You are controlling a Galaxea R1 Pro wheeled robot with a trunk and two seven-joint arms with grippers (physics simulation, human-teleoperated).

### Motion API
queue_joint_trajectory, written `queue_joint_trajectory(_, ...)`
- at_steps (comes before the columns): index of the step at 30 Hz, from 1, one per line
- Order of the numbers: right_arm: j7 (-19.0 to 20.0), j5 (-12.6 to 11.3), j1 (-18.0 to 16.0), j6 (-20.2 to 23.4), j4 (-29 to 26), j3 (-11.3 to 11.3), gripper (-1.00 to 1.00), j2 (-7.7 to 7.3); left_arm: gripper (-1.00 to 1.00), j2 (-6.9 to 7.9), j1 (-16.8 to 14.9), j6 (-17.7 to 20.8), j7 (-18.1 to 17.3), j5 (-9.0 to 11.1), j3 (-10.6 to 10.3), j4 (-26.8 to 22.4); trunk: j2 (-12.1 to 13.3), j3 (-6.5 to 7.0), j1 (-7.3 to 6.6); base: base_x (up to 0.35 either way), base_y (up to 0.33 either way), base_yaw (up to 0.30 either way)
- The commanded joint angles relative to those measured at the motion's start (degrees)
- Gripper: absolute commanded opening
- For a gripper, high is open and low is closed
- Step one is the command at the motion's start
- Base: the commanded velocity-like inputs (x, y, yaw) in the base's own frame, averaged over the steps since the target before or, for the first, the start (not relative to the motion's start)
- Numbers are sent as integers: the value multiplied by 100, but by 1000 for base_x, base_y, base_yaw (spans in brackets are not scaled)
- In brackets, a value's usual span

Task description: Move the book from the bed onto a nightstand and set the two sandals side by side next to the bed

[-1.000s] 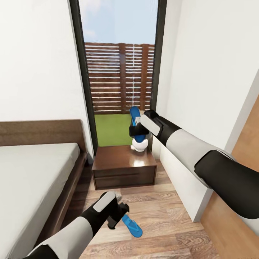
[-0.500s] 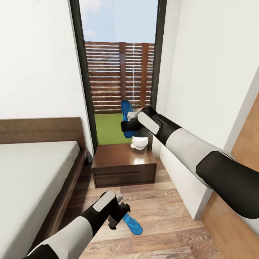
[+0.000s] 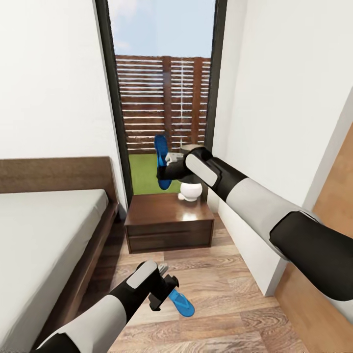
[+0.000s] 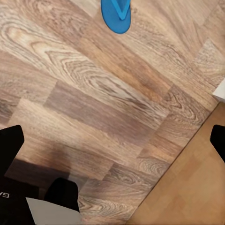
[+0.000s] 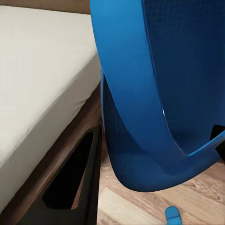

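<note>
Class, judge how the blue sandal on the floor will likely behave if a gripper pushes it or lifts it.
The sandal on the floor lies flat, so it would probably slide across the smooth wood floor, not roll. Thin, with slim straps, it is likely light and bendy, like the one the right gripper holds upright.

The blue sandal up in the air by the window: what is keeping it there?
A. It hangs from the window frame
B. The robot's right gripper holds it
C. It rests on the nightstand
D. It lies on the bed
B: the right gripper is clamped on the raised sandal, above the nightstand.
</note>
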Motion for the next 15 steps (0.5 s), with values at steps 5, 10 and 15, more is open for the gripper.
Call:
queue_joint_trajectory(5,118,6,25,11,-5,16,-100,-106,100,0,-5,7,22,1,-6,-1,-205,-96,110,0,0,0)
queue_joint_trajectory(10,142,8,33,12,-5,18,-100,-228,100,0,-5,2,26,1,-6,-2,-406,-188,219,0,0,0)
queue_joint_trajectory(15,605,15,35,12,-5,19,-100,-437,100,0,-5,-3,28,-9,-6,2,-606,-305,329,0,0,0)
